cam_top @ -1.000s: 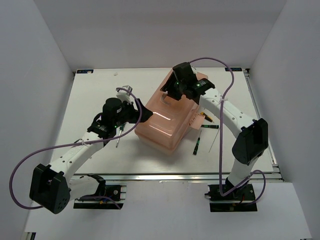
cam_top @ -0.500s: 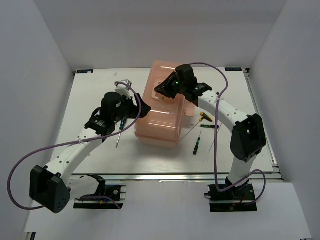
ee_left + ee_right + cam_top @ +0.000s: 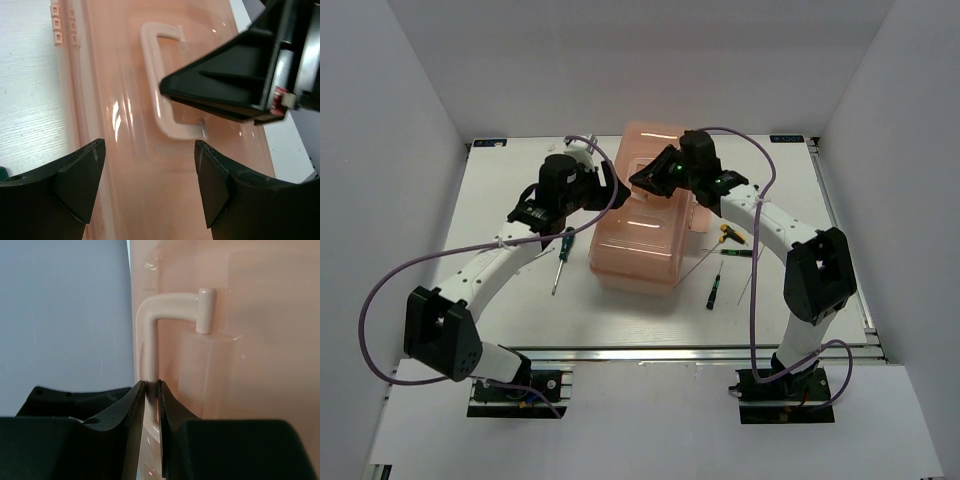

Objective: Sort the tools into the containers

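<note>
The right gripper (image 3: pixel 151 387) pinches the pink toolbox (image 3: pixel 640 235) by its handle (image 3: pixel 150 335).

The white table (image 3: pixel 500 200) has the big see-through toolbox in its middle. The left gripper (image 3: pixel 149 150) hangs over the lid with its fingers spread wide, holding nothing (the other one's fingers are squeezed tight on the thin handle bar). Small tools lie outside the box: a dark green screwdriver (image 3: pixel 560 262) on its left, and a black-green screwdriver (image 3: pixel 713 290) and a yellow-black screwdriver (image 3: pixel 730 235) on its right.

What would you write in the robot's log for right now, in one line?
right gripper: shut on handle | left gripper: open, facing toolbox lid | screwdrivers: on table beside toolbox
</note>
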Available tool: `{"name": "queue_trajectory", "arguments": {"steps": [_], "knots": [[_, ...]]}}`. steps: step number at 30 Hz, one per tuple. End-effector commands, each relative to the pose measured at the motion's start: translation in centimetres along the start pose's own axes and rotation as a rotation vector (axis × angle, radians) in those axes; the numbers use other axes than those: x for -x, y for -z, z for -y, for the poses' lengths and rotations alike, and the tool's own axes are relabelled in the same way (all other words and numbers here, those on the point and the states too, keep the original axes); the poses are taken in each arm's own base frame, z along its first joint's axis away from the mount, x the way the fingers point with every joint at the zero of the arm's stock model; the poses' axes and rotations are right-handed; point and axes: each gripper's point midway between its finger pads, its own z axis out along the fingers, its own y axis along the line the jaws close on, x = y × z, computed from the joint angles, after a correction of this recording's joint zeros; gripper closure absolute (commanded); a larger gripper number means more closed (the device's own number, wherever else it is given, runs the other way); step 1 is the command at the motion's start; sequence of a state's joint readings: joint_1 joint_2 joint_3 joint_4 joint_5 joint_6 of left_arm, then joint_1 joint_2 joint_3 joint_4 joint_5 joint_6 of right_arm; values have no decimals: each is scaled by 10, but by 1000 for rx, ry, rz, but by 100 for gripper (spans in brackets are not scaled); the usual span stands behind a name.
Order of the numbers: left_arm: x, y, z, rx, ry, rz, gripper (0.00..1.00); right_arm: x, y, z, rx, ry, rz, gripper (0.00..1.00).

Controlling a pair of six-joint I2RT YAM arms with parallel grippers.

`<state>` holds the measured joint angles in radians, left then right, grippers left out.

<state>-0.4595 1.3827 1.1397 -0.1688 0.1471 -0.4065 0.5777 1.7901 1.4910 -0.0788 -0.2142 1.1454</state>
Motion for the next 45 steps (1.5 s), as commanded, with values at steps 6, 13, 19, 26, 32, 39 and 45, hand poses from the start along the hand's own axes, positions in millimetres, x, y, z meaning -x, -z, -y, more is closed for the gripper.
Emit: {"name": "queue_trajectory", "arguments": {"steps": [6, 13, 19, 26, 32, 39, 45], "knots": [[10, -18, 17, -90, 44, -20, 19, -2, 31, -65, 218, 36, -28, 79], [20, -28, 35, -177, 77, -22, 25, -1, 32, -65, 227, 28, -31, 79], [45, -6, 25, -81, 72, 83, 28, -2, 29, -61, 220, 20, -42, 80], [58, 20, 37, -115, 68, 132, 28, 1, 28, -64, 230, 21, -43, 80], [46, 20, 39, -128, 95, 79, 29, 0, 28, -63, 227, 20, -46, 80], [19, -3, 32, -131, 127, -20, 28, -1, 28, -63, 229, 22, -49, 80], [9, -25, 37, -182, 154, -67, 29, -2, 29, -61, 226, 20, -57, 80]]}}
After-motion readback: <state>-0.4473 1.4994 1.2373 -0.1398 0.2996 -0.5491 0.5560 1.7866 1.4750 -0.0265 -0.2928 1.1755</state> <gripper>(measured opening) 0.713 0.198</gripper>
